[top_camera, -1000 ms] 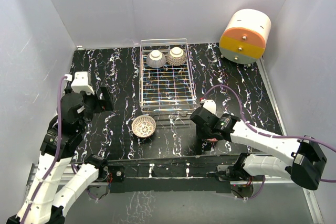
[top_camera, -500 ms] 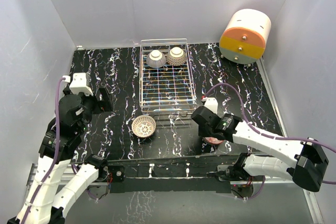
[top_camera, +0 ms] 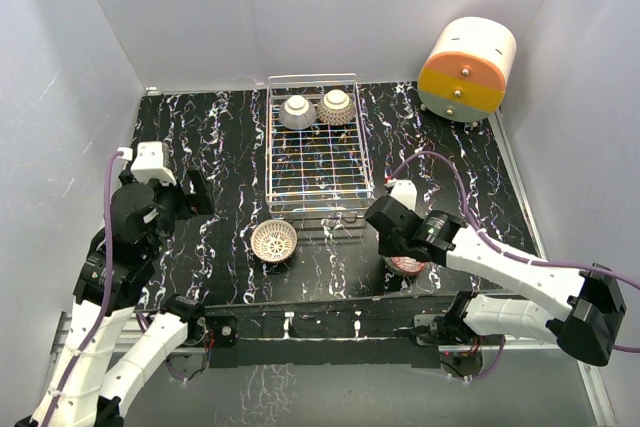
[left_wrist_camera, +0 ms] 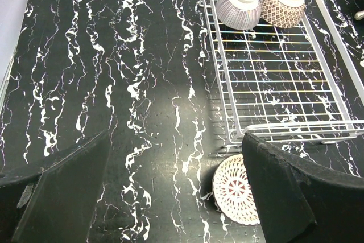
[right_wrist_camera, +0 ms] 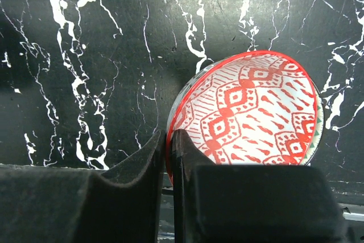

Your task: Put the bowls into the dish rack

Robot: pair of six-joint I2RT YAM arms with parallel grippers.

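The silver wire dish rack (top_camera: 313, 147) stands at the table's middle back, also in the left wrist view (left_wrist_camera: 273, 78). Two bowls lie upside down at its far end: a striped one (top_camera: 296, 113) (left_wrist_camera: 238, 7) and a brown-lattice one (top_camera: 337, 107) (left_wrist_camera: 284, 5). A white-lattice bowl (top_camera: 274, 241) (left_wrist_camera: 234, 189) sits upright on the table just in front of the rack. My right gripper (top_camera: 400, 252) (right_wrist_camera: 169, 140) is shut on the rim of a red-patterned bowl (right_wrist_camera: 250, 112) (top_camera: 408, 265), one finger inside and one outside. My left gripper (top_camera: 195, 190) (left_wrist_camera: 176, 192) is open and empty, left of the white-lattice bowl.
A cream-and-orange cylindrical drawer unit (top_camera: 467, 69) stands at the back right. White walls close in the black marbled table (top_camera: 220, 137) on three sides. The arm bases and a rail sit along the near edge.
My right gripper has risen slightly with the red bowl in its grip. My left arm has barely moved. The other bowls have not moved.
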